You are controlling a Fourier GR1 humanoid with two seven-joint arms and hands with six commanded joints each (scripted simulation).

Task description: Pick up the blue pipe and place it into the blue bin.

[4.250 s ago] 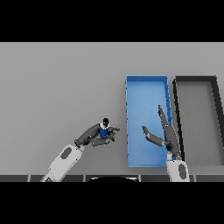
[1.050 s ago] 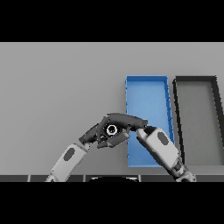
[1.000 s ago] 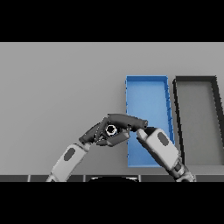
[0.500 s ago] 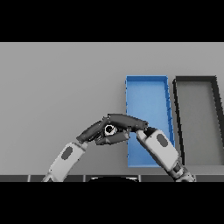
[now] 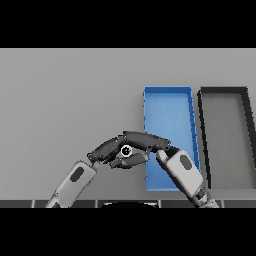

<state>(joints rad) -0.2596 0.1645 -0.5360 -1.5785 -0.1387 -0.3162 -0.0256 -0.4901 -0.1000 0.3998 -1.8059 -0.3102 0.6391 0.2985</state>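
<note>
- Your left hand (image 5: 107,148) and right hand (image 5: 146,140) meet at lower centre, fingers curled around the small round-ended blue pipe (image 5: 126,150).
- The rectangular blue bin (image 5: 168,100) sits just right.

no readable text, labels, numbers

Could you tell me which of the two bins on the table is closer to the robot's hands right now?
The blue bin: its left wall sits right beside the joined hands, whereas the dark grey bin lies beyond it, at the far right.
</note>
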